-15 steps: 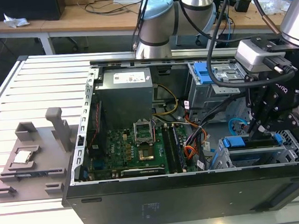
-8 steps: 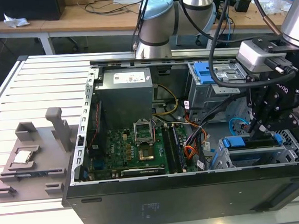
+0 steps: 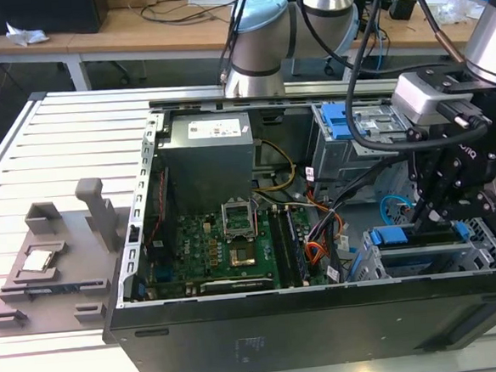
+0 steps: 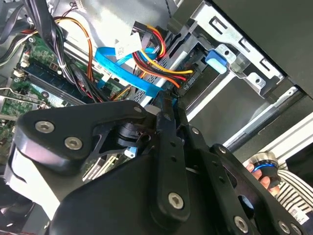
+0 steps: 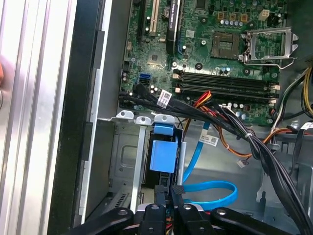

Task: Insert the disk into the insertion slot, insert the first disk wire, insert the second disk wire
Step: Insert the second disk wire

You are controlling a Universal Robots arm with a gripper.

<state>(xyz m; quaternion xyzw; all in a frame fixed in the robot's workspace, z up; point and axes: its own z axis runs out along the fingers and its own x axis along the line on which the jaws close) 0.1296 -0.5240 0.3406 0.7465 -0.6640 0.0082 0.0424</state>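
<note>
The disk [image 3: 396,236] lies in the insertion slot [image 3: 371,267], the low silver cage at the case's front corner on the exterior view's right; its blue carrier [image 5: 163,154] shows at the bay. My gripper [image 3: 425,221] reaches down at the disk's rear edge. In both wrist views the gripper [image 5: 169,191] [image 4: 170,100] is shut on the black plug of the blue flat cable [image 5: 210,194] [image 4: 124,73]. A second black plug with red, yellow and orange wires [image 4: 188,81] sits against the disk's edge right beside the fingertips.
The motherboard [image 3: 227,247] covers part of the case floor, with black cable bundles [image 5: 244,137] crossing toward the cage. A taller grey cage with a blue latch [image 3: 346,124] stands behind. A grey fixture [image 3: 57,259] rests on the table at the exterior view's left. A person's hand [image 4: 261,174] is outside the case.
</note>
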